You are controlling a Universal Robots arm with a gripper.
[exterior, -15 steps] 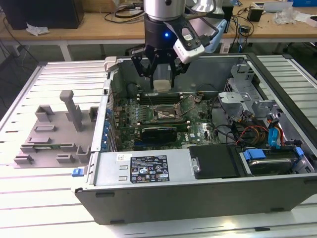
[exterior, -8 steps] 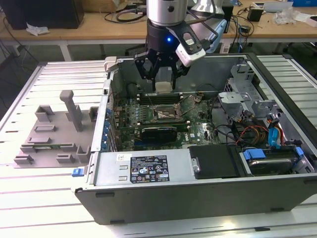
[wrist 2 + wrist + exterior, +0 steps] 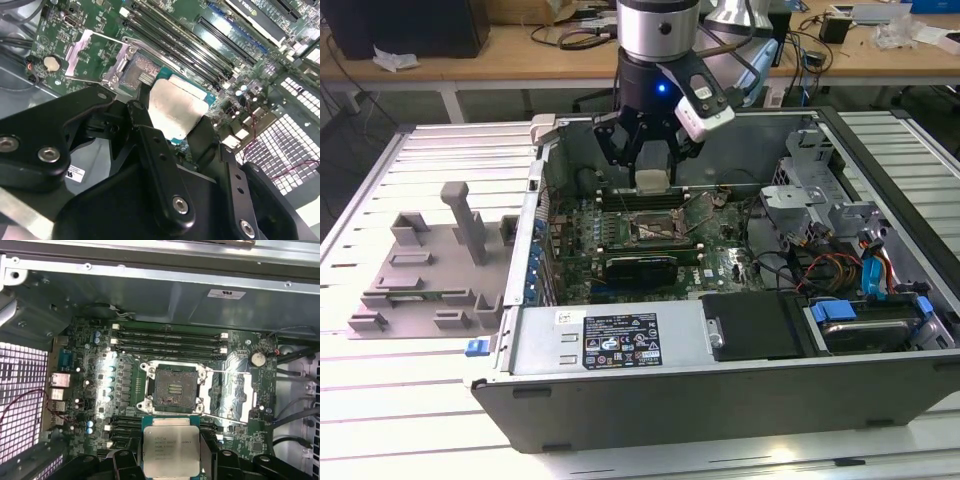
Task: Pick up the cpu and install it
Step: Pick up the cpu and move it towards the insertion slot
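Half done: the gripper (image 3: 651, 172) clasps the cpu (image 3: 171, 447) above the open, empty motherboard socket (image 3: 174, 386), not yet seated.

In the exterior view the arm (image 3: 658, 30) was cut off by the frame's upper edge, and the claw (image 3: 651, 186) hid part of the cpu (image 3: 651, 179). In the second wrist view the claw covered part of the socket (image 3: 140, 75) and cpu.

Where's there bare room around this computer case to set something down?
Bare ribbed table lies between the grey tray and the near edge, on the exterior view's left of the case; another strip lies beyond the tray. Inside the case it is crowded: motherboard, cables, and the gripper holding the cpu.
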